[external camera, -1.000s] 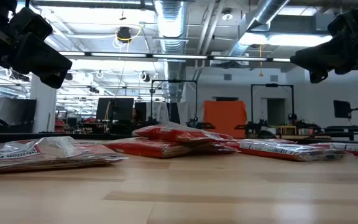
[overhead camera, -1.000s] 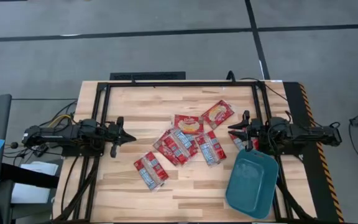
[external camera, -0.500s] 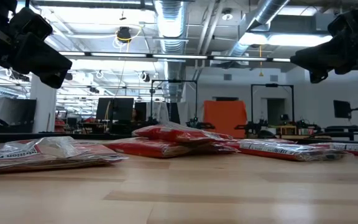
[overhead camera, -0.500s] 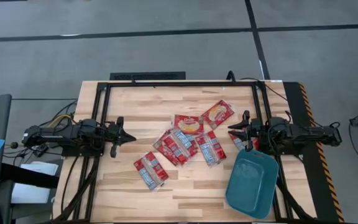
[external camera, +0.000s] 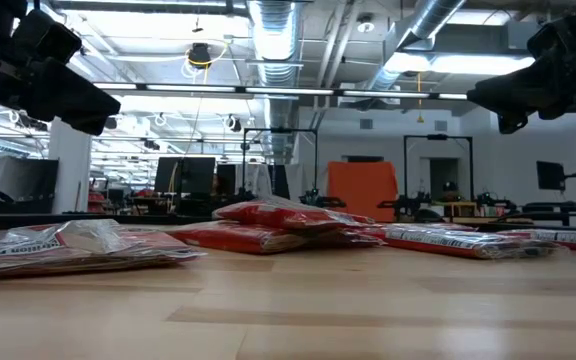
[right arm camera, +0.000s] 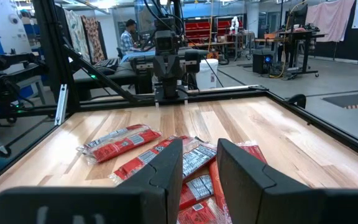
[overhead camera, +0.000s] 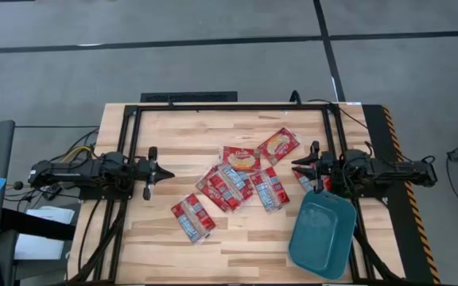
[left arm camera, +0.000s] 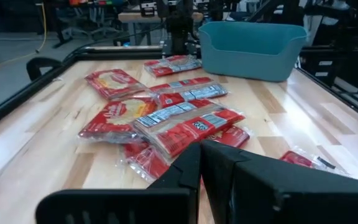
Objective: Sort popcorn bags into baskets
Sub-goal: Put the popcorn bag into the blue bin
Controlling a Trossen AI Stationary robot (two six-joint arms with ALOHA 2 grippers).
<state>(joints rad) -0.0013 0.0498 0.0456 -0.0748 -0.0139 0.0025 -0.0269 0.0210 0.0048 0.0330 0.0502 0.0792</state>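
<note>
Several red popcorn bags lie flat on the wooden table's middle; some overlap in a loose pile [overhead camera: 233,184] [left arm camera: 179,121] [right arm camera: 185,165]. One bag lies alone toward the near side [overhead camera: 192,216] and one at the far side [overhead camera: 279,144]. The teal basket [overhead camera: 322,236] [left arm camera: 253,40] stands on the table's near right part. My left gripper [overhead camera: 168,171] [left arm camera: 201,163] is shut and hangs level above the table's left side, pointing at the pile. My right gripper [overhead camera: 296,168] [right arm camera: 199,163] is open and hangs level at the right, above a bag's end [overhead camera: 304,182].
A black frame rail [overhead camera: 229,106] runs around the tabletop. Bare wood shows at the near left [overhead camera: 149,246] and along the far side. Beyond the table, a person [right arm camera: 129,34] stands far off in the room.
My left gripper has rolled a little about the line it points along, staying shut and in place. The bags and the basket have kept still.
</note>
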